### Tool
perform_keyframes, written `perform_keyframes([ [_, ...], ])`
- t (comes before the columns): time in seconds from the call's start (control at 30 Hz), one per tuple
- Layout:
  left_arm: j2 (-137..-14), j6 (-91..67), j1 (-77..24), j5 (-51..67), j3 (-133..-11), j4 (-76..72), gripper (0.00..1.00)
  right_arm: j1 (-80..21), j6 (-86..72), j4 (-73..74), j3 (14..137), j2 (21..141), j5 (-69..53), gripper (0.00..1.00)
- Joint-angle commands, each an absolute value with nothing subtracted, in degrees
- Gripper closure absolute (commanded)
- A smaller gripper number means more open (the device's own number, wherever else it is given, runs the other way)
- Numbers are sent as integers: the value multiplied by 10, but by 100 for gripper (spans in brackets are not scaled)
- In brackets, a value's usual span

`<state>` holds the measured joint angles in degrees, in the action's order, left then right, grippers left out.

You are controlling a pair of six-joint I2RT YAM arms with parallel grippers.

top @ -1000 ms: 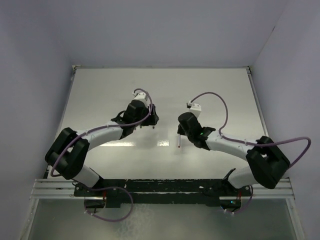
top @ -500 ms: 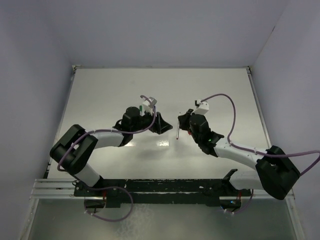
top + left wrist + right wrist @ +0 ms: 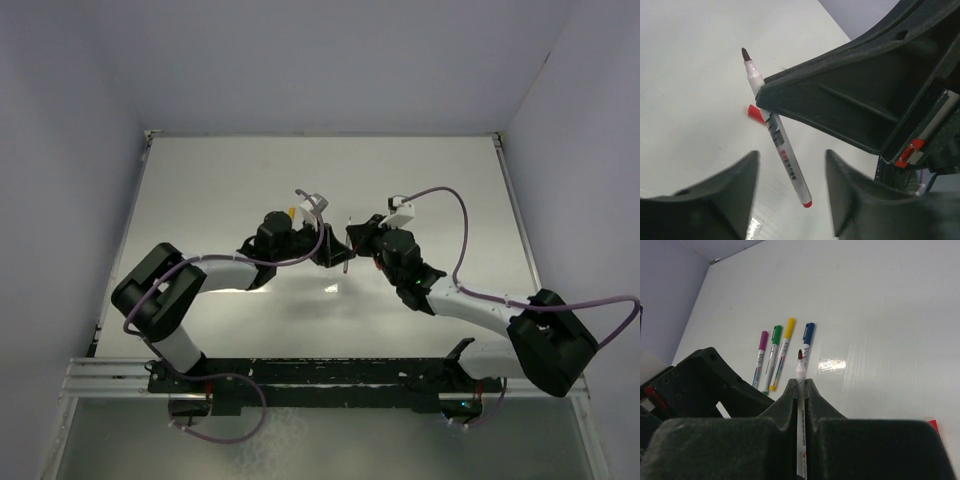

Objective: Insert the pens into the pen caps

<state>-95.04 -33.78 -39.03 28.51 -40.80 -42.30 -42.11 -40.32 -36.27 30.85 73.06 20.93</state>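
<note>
The right end effector [image 3: 801, 386] is pressed together on the uncapped red pen [image 3: 781, 147], holding it tilted over the desk [image 3: 685, 115] with its dark tip past the fingers. The left end effector [image 3: 791, 167] stands spread, its fingers flanking the pen's lower end without touching. The red cap [image 3: 755, 113] lies on the desk to the right of the pen. 4 capped pens [image 3: 774, 351] lie side by side farther off.

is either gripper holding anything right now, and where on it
The right gripper is shut on the uncapped pen, pinching its barrel just behind the bare tip. The left gripper is open and holds nothing.
</note>
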Motion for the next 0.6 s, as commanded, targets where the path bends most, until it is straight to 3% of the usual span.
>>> perform_keyframes([
  [0.0,-953,-330,-398,286,-431,-445,57,-423,-401,-418,307,738,190,100],
  [0.03,-951,-330,-399,277,-430,-445,74,-423,-401,-420,307,739,187,100],
  [0.13,-948,-332,-399,262,-430,-441,98,-424,-404,-423,307,742,177,100],
  [0.4,-948,-337,-399,235,-431,-422,100,-424,-389,-426,304,738,159,99],
  [0.5,-944,-334,-400,213,-434,-388,100,-423,-369,-409,303,721,168,74],
  [0.57,-939,-330,-399,195,-435,-362,100,-423,-355,-390,299,704,180,66],
])
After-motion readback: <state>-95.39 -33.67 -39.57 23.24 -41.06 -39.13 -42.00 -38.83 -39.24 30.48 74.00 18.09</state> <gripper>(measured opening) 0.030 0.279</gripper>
